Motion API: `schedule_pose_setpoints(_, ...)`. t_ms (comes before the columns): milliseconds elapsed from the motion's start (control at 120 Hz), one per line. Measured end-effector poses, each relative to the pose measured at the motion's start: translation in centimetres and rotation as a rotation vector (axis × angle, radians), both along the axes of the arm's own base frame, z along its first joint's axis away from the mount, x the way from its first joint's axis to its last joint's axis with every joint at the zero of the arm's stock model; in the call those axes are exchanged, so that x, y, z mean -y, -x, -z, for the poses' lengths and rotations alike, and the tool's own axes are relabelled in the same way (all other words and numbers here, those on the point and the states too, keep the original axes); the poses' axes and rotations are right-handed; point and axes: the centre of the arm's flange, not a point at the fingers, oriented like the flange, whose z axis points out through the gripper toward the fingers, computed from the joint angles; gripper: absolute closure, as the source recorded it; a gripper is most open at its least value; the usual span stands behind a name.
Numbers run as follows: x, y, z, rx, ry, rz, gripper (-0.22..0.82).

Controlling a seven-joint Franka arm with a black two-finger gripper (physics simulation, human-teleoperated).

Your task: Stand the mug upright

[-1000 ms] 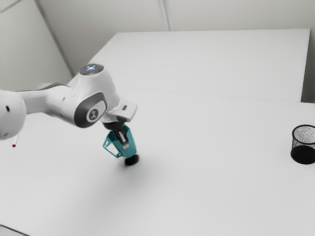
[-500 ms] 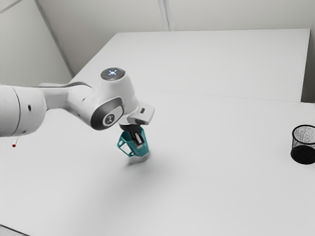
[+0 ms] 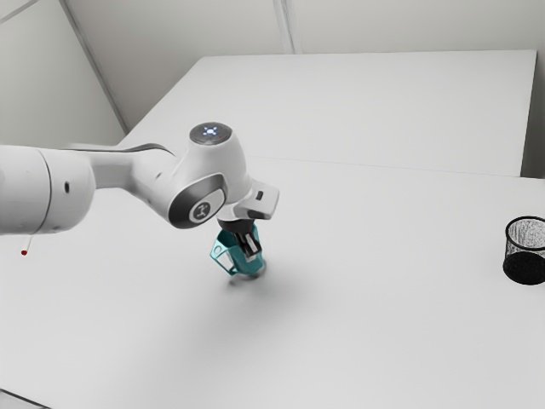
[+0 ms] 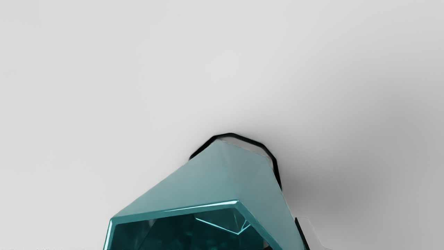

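My end effector (image 3: pixel 251 252) is clamped on the mug (image 3: pixel 243 265), which leans a little just over or on the pale, smooth bench (image 3: pixel 366 324); I can't tell if its base touches. The mug is teal, with flat angular facets, a glossy many-sided rim (image 4: pixel 173 210) and a black-edged foot. Its angular handle (image 3: pixel 220 264) points toward the exterior view's left. Well apart, near the exterior view's right edge, stands a round black mesh holder (image 3: pixel 525 267).

holder (image 3: pixel 526 267) on table (image 3: pixel 383 324), to the exterior view's right of the mug (image 3: pixel 243 266)
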Motion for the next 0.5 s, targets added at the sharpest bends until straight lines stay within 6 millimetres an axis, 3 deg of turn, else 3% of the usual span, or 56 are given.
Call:
schedule_pose_setpoints(400, 0.0, -0.2, 1.2, -0.017, 0.002, -0.041, 0.78)
schedule_pose_setpoints(500, 0.0, -0.2, 1.2, -0.019, 0.006, -0.047, 0.72)
